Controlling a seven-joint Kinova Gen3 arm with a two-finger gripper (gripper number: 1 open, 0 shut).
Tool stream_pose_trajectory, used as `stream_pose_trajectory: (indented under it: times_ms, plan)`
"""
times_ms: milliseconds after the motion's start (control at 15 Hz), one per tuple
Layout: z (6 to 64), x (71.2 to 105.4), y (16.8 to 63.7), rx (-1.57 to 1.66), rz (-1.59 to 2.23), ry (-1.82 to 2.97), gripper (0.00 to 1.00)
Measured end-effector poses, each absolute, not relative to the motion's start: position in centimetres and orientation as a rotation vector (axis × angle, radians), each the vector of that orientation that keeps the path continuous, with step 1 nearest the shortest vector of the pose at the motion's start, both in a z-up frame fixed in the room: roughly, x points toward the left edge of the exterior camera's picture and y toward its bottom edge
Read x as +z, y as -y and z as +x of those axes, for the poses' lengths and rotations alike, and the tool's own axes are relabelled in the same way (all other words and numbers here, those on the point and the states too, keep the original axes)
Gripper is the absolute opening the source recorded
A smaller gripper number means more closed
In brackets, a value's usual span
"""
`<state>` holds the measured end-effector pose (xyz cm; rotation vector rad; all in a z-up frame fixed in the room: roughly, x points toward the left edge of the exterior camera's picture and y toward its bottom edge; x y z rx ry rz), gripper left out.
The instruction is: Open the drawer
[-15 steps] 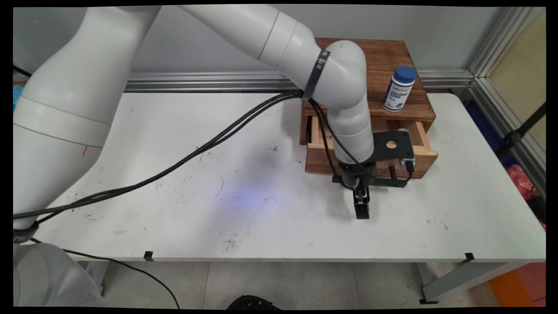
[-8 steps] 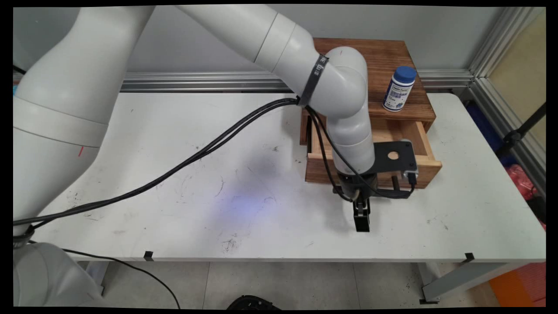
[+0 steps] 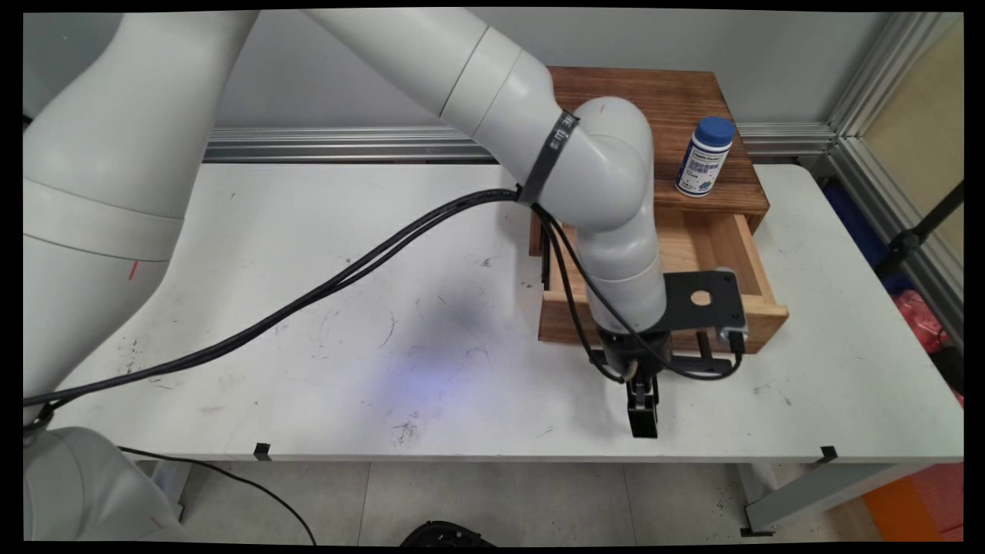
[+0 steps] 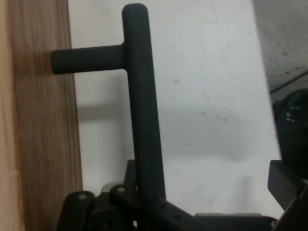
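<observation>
**Drawer partly out, hand at its handle**

The tabletop (image 3: 308,254) carries a wooden cabinet (image 3: 677,108) at its far right, backed against the wall so its drawer (image 3: 692,254) opens toward the near edge. A blue-capped bottle (image 3: 704,158) stands on top, clear of the arm. The gripper (image 3: 642,408) points down with its fingers wide open at the black handle (image 4: 142,106). Little tabletop remains between gripper and near edge; the left lies open.
</observation>
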<state>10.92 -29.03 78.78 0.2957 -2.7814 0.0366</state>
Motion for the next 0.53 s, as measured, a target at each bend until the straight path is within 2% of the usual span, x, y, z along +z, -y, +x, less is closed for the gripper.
stream_pose_trajectory:
  times_ms: [533]
  plan:
    - [10.0, 79.0, 25.6, -0.003, 0.271, 2.771, 1.0]
